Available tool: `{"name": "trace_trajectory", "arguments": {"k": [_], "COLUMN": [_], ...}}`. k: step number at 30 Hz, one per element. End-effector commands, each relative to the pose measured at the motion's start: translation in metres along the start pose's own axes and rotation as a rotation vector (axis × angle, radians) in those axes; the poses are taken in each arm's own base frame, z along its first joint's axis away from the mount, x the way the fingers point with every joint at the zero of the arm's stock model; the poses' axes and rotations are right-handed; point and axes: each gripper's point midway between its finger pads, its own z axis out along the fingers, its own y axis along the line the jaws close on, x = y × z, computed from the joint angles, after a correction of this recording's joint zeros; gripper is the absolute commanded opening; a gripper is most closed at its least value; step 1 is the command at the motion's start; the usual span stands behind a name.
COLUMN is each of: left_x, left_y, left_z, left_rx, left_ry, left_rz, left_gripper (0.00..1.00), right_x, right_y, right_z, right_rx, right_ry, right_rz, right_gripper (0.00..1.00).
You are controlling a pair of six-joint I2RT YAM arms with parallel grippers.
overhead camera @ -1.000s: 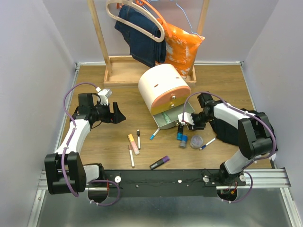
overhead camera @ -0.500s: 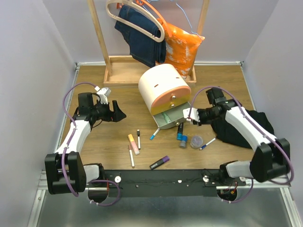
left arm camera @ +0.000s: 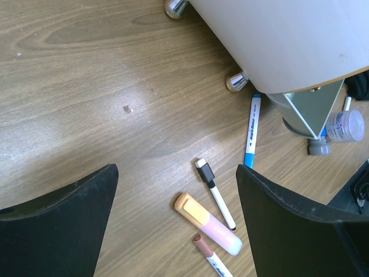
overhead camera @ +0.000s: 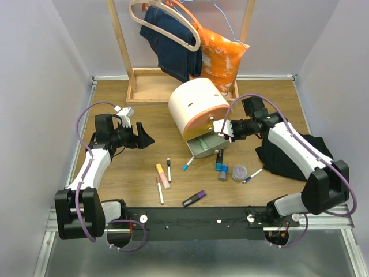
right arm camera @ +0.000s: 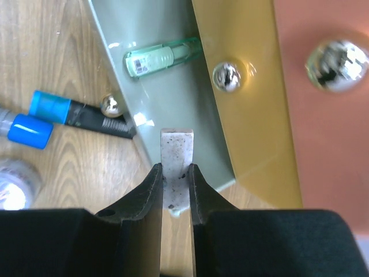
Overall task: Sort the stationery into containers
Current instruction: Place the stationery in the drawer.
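- The eraser (right arm camera: 176,156), a speckled grey block, stood pinched in the right gripper (right arm camera: 174,171), whose two fingers were clamped across its broad flat faces, with one end poking free.
- It hung over the front part of the open drawer (right arm camera: 144,98), above the grey floor and not yet set down.
- It looked light, stiff enough not to buckle, and probably rubbery, so slipping seemed unlikely; the flat faces were the sensible place to grip, as here.
- A green pen (right arm camera: 164,56) already lay inside the drawer, near its back.
- The drawer was the lower one of the cabinet (overhead camera: 193,104), pulled out toward the arms.
- Just outside the drawer, two blue-capped markers (right arm camera: 34,118) lay on the table (overhead camera: 115,173), with a small clear tub beside them.
- Further left lay a blue pen (left arm camera: 250,133), a black-capped marker (left arm camera: 214,193) and a highlighter (left arm camera: 207,224), all slim, light and likely to roll.
- The left gripper (left arm camera: 176,173) hovered to the left of these with fingers wide apart, holding nothing.
- A dark cloth (overhead camera: 288,158) lay under the right arm.
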Motion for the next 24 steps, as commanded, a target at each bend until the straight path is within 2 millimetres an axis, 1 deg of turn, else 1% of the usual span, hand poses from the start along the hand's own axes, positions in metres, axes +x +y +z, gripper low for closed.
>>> {"name": "trace_trajectory", "arguments": {"k": [1,4,5,8,10,11,13,16,17,18,21,23,24], "left_x": [-0.002,0.000,-0.001,-0.003,-0.003,-0.003,-0.002,-0.001,-0.001,-0.001,-0.002,-0.004,-0.004], "left_y": [-0.006,-0.007,-0.007,-0.005,-0.004,-0.004,-0.004,-0.003,-0.003,-0.002,-0.002,-0.002,-0.002], "left_z": [-0.007,-0.009,-0.009,-0.011,-0.011,-0.011,-0.010,-0.009,-0.008,-0.007,-0.007,-0.007,-0.007], "left_rx": [0.014,0.010,0.007,0.000,-0.001,-0.001,0.001,0.002,0.005,0.005,0.008,0.007,0.005], "left_ry": [-0.024,-0.019,-0.021,-0.028,-0.027,-0.027,-0.025,-0.025,-0.026,-0.024,-0.023,-0.025,-0.023], "left_rz": [0.019,0.025,0.027,0.028,0.027,0.025,0.024,0.015,0.017,0.009,0.007,0.010,0.008], "left_gripper": [0.92,0.92,0.92,0.92,0.92,0.92,0.92,0.92,0.92,0.92,0.92,0.92,0.92], "right_x": [0.000,0.006,0.006,0.003,-0.004,-0.008,-0.012,-0.013,-0.012,-0.011,-0.008,-0.009,-0.010], "right_y": [-0.018,-0.014,-0.013,-0.016,-0.023,-0.023,-0.017,0.000,0.010,0.018,0.037,0.043,0.047], "right_z": [0.011,0.017,0.018,0.016,0.009,0.006,0.000,-0.003,-0.001,0.000,0.007,0.010,0.014], "right_rx": [0.014,-0.014,-0.017,0.008,0.041,0.046,0.039,0.000,-0.026,-0.053,-0.112,-0.121,-0.125], "right_ry": [0.011,0.021,0.021,0.010,-0.003,-0.011,-0.020,-0.029,-0.033,-0.031,-0.032,-0.038,-0.042], "right_rz": [-0.068,-0.083,-0.091,-0.067,-0.056,-0.040,-0.024,0.002,0.006,0.016,0.043,0.060,0.057], "right_gripper": [0.21,0.26,0.34,0.54,0.57,0.57,0.57,0.37,0.30,0.17,0.01,0.01,0.01]}}
